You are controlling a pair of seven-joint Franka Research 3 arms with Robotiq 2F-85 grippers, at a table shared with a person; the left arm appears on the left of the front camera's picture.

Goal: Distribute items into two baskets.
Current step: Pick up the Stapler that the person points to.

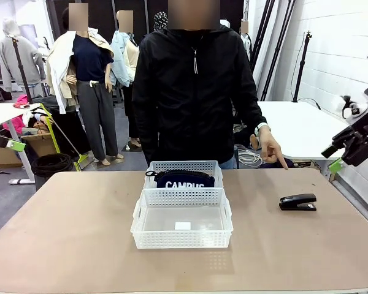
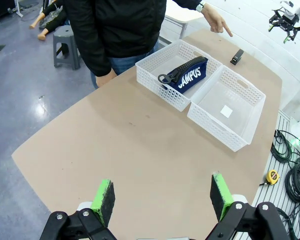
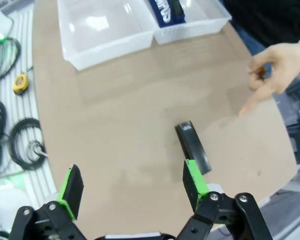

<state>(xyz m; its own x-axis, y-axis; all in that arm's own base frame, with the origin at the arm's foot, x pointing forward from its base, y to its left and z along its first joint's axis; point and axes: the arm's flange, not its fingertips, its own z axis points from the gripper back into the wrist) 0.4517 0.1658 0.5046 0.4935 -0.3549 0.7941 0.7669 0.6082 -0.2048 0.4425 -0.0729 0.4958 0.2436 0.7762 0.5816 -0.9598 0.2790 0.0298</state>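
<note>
Two white mesh baskets stand end to end mid-table. The far basket [image 1: 184,165] [image 2: 152,75] holds the navy "CAMPUS" pouch [image 1: 185,181] [image 2: 190,76] [image 3: 165,10]. Only a small white label lies in the near basket [image 1: 181,237] [image 2: 240,142] [image 3: 105,47]. The black stapler [image 1: 297,202] [image 2: 236,56] [image 3: 192,146] lies on the table to the right. My right gripper [image 3: 132,187] [image 1: 338,160] hovers open above the table's right edge, with the stapler just beyond its fingers. My left gripper [image 2: 161,197] stays open and holds nothing, high over the table's left end.
The person stands behind the baskets, one hand [image 1: 273,150] [image 3: 270,70] pointing down toward the stapler. Cables and a yellow tape measure [image 2: 273,176] [image 3: 20,82] lie on a slatted surface off the table's near edge. A white table [image 1: 300,125] stands behind at right.
</note>
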